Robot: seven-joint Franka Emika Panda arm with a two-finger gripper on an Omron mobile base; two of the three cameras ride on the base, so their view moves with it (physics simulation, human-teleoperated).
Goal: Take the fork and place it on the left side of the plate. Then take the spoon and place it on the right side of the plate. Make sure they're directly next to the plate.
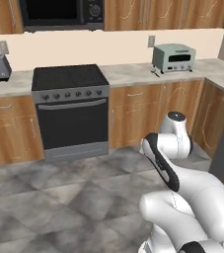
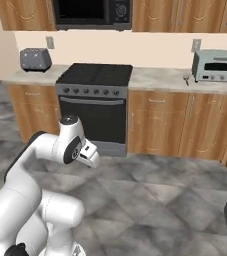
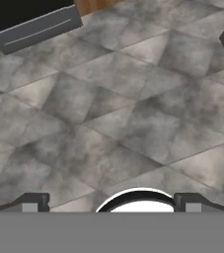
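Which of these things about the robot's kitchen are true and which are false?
1. The toaster oven sits on the counter. True.
2. The fingers hold a fork. False: they are open and hold nothing.
3. The hand camera looks down at the grey tiled floor. True.
4. The stove stands right of the toaster oven. False: it stands to its left.
5. A microwave hangs above the stove. True.
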